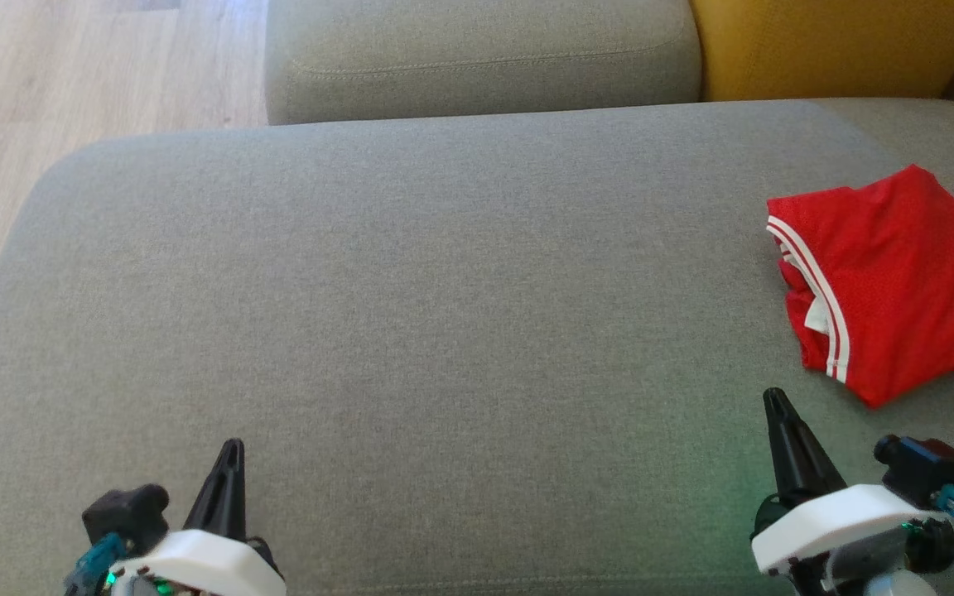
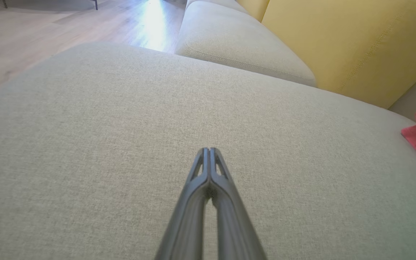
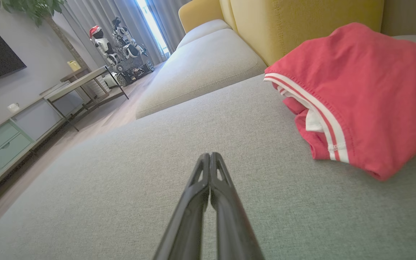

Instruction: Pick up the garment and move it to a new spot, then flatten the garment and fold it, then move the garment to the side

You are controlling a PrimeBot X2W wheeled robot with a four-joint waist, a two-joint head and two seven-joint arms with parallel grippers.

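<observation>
Your garment [image 1: 891, 281] lies bundled at the right of the sofa seat [image 1: 444, 290], just beyond the right gripper [image 1: 775, 400]. That one and the left gripper [image 1: 231, 447] have their fingers pressed together, holding nothing. If the pick-up is the step in hand, spread the right fingers first, then come in low and pinch every layer at the striped hem. That hem faces left and runs near to far, slanting right toward its near end. The bundle's right side is cut off, so its long axis is unclear.
</observation>
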